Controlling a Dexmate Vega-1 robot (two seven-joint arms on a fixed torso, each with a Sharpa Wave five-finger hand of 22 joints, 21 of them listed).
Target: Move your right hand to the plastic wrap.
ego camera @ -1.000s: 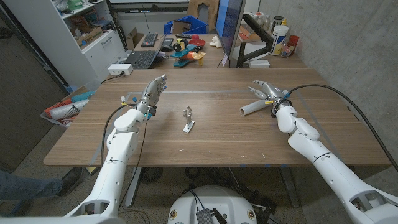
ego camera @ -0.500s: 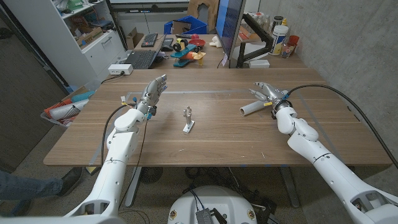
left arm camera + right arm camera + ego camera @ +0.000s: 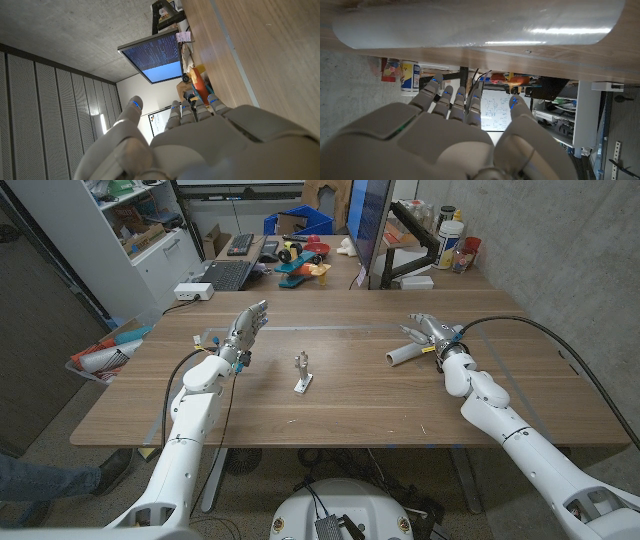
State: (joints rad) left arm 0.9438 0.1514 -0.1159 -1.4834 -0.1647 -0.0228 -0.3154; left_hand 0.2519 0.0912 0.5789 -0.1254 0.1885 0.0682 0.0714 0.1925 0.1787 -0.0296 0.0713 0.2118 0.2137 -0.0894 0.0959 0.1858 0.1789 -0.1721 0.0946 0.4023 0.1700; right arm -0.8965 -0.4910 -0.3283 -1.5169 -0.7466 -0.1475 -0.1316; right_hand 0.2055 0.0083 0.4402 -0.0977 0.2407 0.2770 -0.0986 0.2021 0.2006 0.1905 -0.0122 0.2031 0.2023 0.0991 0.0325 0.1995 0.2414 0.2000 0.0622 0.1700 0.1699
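Room: workshop clutter behind a wooden surface [image 3: 340, 395], with a monitor and shelves at the frame's top.
Wrap: the roll [image 3: 403, 355] lies on its side, right of centre in the head view, just left of the right hand [image 3: 430, 332].
Risk: judged from here, reaching too low or sideways could knock the roll and send it rolling away, since nothing holds it.
Right hand: raised near the roll's far end, fingers [image 3: 451, 98] extended and apart, holding nothing; contact with the roll cannot be told.
Left hand: [image 3: 246, 328] upright at upper left, fingers spread, empty.
Other: a small metal stand [image 3: 302, 372] sits mid-frame.
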